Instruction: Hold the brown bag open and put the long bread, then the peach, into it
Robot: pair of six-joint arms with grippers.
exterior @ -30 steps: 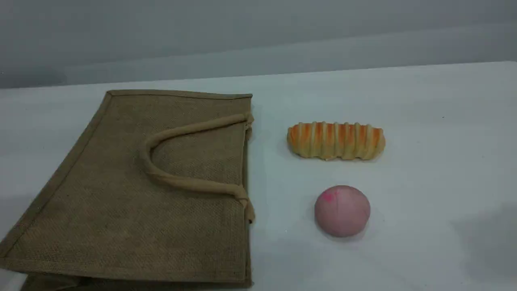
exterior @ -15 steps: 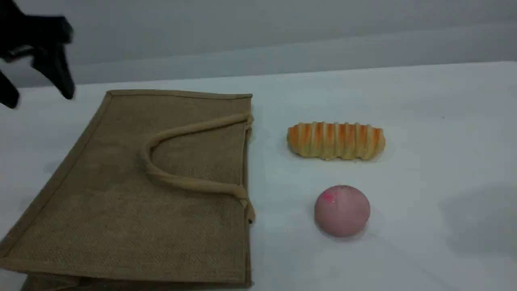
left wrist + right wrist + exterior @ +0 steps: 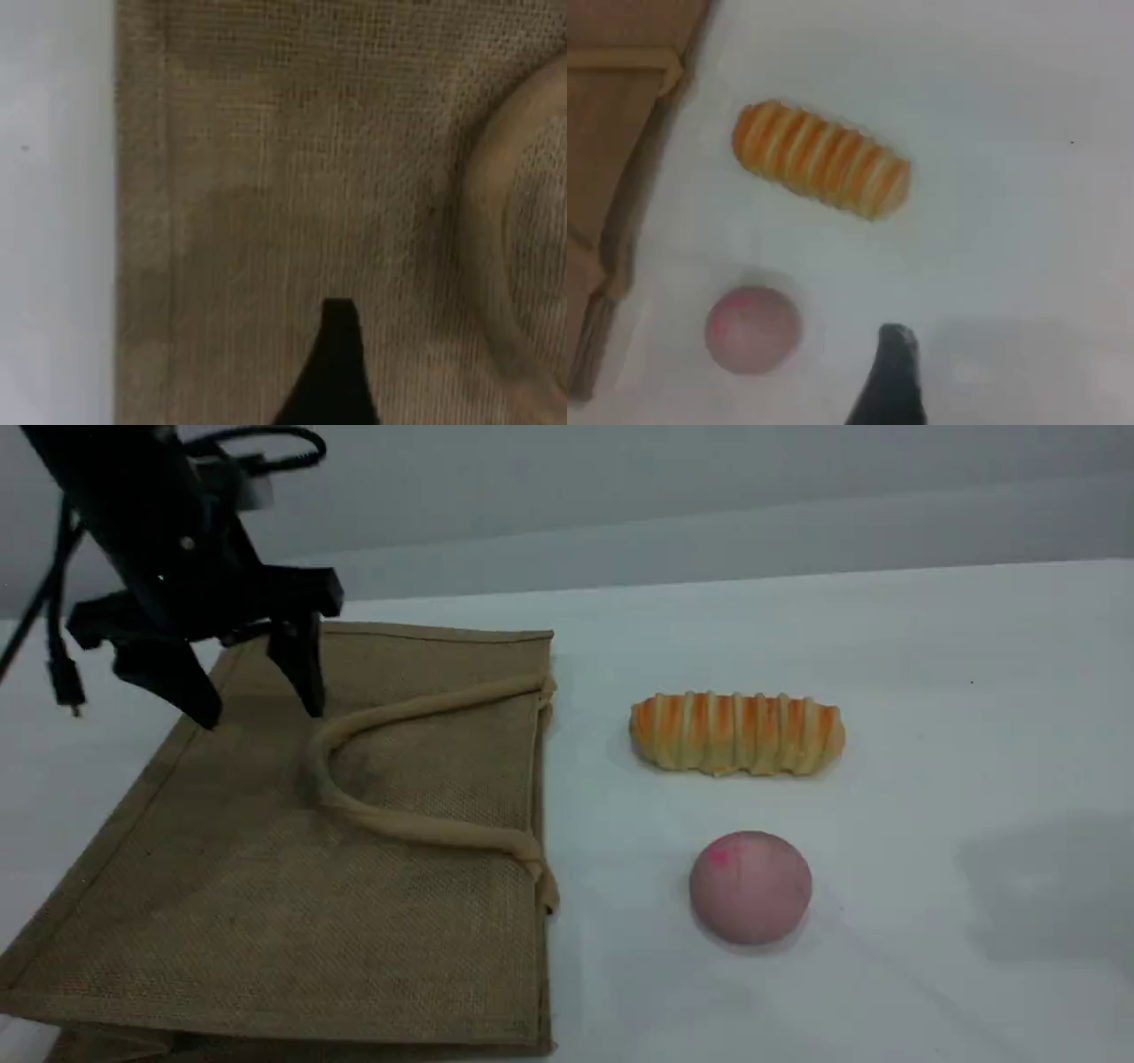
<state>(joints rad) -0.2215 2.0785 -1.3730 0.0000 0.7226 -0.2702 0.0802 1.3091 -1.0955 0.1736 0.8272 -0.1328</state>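
Upper left of the scene frame: I see the left tool point(image 3: 252, 708) hanging over the far left corner of the brown bag point(image 3: 292, 903), jaws spread wide, nothing between them. Can't tell whether the fingertips touch the weave or hover just above. Left wrist view puts one dark fingertip point(image 3: 332, 367) over the jute, the bag's bound edge to its left and the curve of the handle point(image 3: 487, 266) at the right of the frame.

The bag lies flat on the white counter point(image 3: 930, 691), filling the left half of the scene frame, mouth edge toward frame centre, its rope handle point(image 3: 399, 828) looping back over the top panel. Bag is closed.

The long bread point(image 3: 735, 733) sits right of centre, lengthwise across the frame, apart from the bag. The peach point(image 3: 750, 886) is below it, nearer the camera, not touching it.

The right tool is out of the scene frame. Its wrist view shows one fingertip point(image 3: 890, 376) above bare counter, lower right of the peach point(image 3: 751, 328), bread point(image 3: 821, 159) further up. I read it as released and empty.
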